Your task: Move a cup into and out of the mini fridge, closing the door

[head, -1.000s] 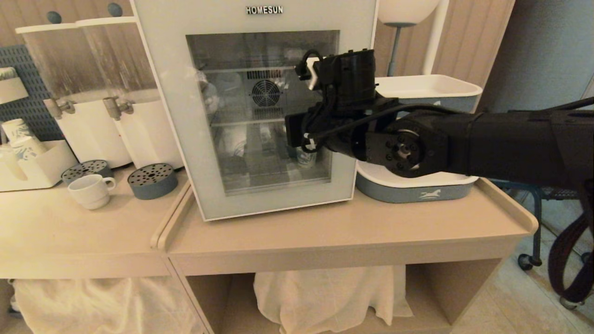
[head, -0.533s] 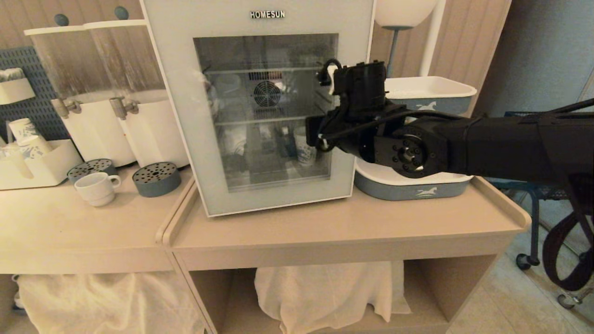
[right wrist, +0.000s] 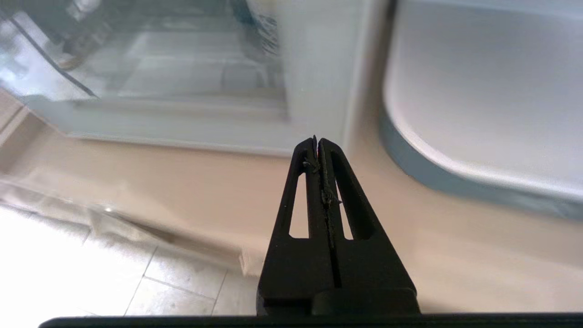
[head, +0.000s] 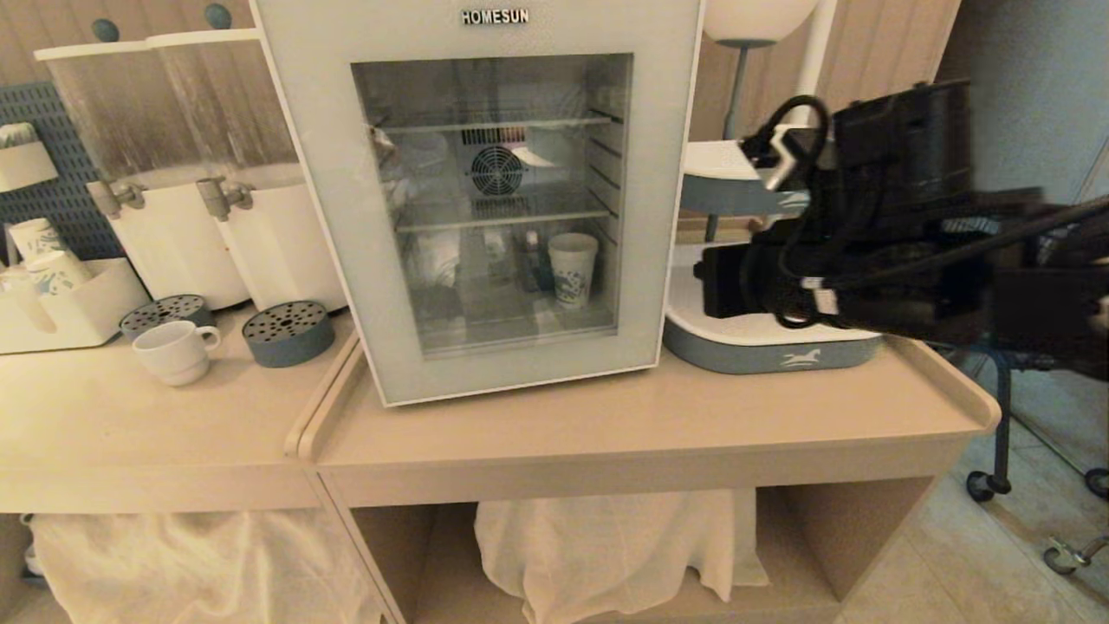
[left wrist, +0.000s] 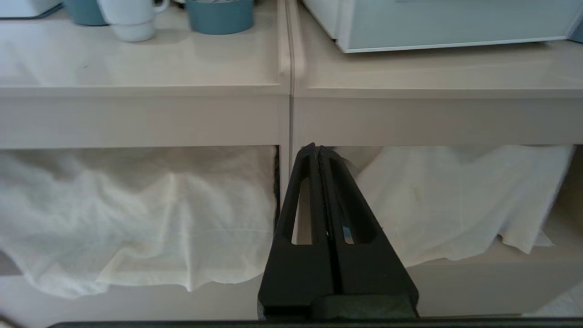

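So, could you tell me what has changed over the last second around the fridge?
The right arm has pulled back from in front of the door toward the right, uncovering the printed paper cup inside the mini fridge. The right gripper is shut and empty, above the counter. The door stays closed, the cup stays on the left counter, and the left gripper stays parked, shut, below the counter edge.

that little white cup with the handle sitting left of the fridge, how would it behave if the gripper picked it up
The cup looks like glazed ceramic, so probably stiff, slick and breakable if dropped. Its squat shape and upright stance on the counter suggest it resists tipping. The side handle may make it swing in an off-centre pinch.
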